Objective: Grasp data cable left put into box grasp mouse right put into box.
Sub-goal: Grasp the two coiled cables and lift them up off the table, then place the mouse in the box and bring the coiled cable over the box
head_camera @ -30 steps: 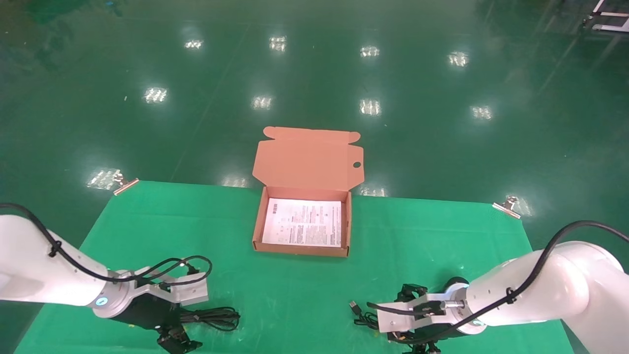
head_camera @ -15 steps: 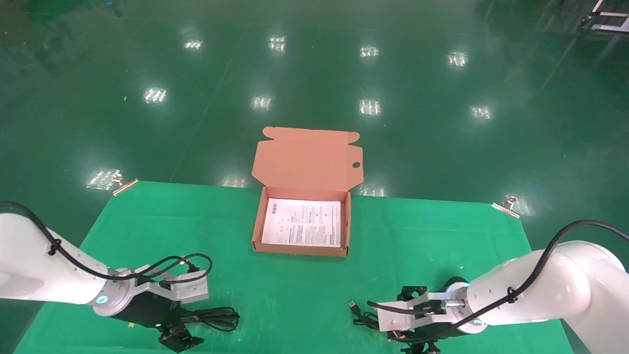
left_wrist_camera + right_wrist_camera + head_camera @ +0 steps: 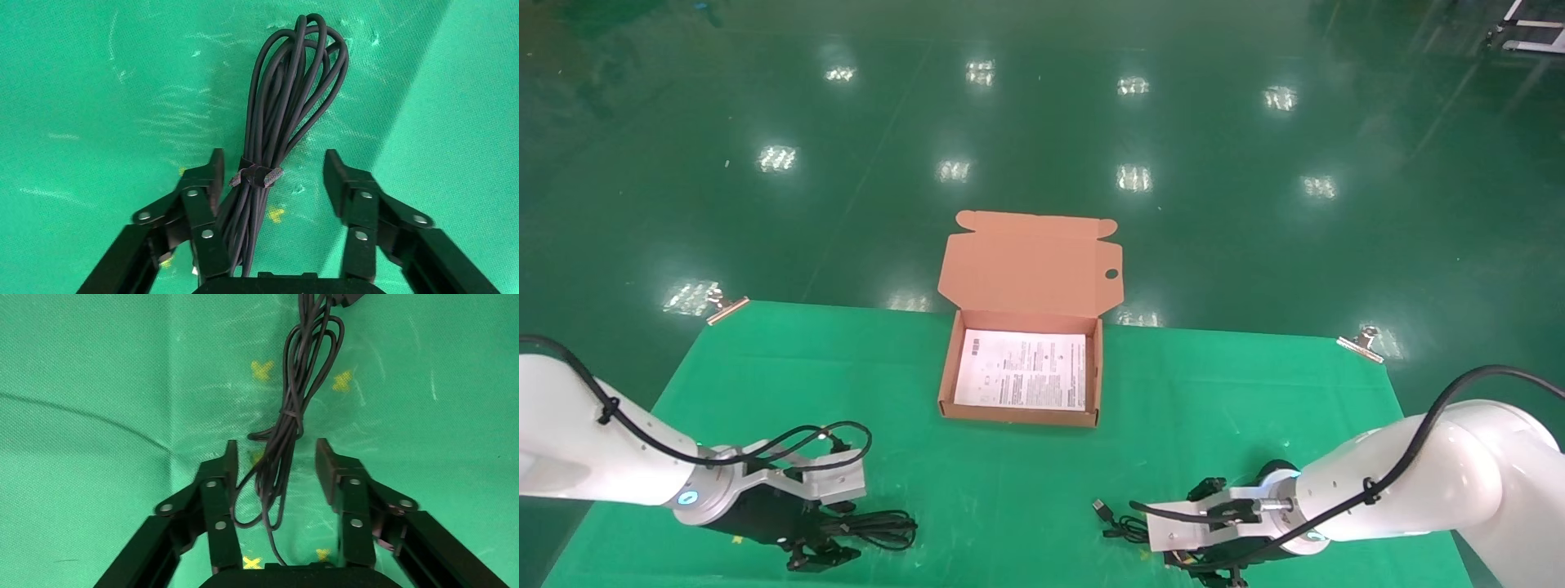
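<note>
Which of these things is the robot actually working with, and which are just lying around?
Part of the job:
data cable, between the open left gripper
mouse cord, between the open right gripper

Just there:
box, lid open
printed sheet in the box
green cloth
metal clips

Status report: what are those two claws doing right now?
Left gripper open, fingers straddling thick black bundled data cable. Right gripper open over thin black mouse cord. Orange-brown cardboard box open, nothing blocking.

Matt cardboard box [image 3: 1019, 412], woven cloth [image 3: 1009, 482].
</note>
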Robot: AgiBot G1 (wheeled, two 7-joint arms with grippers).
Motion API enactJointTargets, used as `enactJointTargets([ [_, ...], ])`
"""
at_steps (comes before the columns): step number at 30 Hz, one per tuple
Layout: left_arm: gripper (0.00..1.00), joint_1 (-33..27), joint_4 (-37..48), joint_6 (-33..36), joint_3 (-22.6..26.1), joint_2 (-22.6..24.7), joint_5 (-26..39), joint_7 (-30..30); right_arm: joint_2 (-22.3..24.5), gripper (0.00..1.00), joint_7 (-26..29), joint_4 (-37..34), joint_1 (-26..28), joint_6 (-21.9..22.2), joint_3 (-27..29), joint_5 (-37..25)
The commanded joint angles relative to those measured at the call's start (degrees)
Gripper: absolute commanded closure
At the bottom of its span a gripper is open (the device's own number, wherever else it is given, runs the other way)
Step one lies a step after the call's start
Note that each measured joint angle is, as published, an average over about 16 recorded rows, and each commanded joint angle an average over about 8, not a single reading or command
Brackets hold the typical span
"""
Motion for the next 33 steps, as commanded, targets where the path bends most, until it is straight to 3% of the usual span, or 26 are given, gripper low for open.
enactJointTargets([
  [1, 1.0, 0.01, -0.07, 0.01, 0.0, -0.02, 0.01, -0.02, 0.01, 1.0, 0.01, 0.04, -0.01, -0.02, -0.01, -0.01],
  [17, 1.0, 0.01, -0.27, 0.08, -0.01, -0.1, 0.03, -0.01, 0.09, 1.0, 0.07, 0.12, 0.05, -0.07, -0.01, -0.04],
  [23, 1.0, -0.9, -2.75, -0.61, -0.78, -2.18, -0.49, 0.58, 2.0, 1.0, 1.89, 1.97, 2.91, -1.3, 1.44, 0.45],
  [28, 1.0, -2.14, -10.29, -3.73, -2.26, -6.08, -0.46, -0.94, 5.86, 1.0, 6.1, 7.75, 8.15, -1.35, 4.37, -0.65],
  [33, 1.0, -1.11, -24.37, -9.72, -3.55, -10.26, 1.72, -4.54, 7.35, 1.0, 9.05, 13.31, 13.18, 1.81, 7.18, -3.38],
])
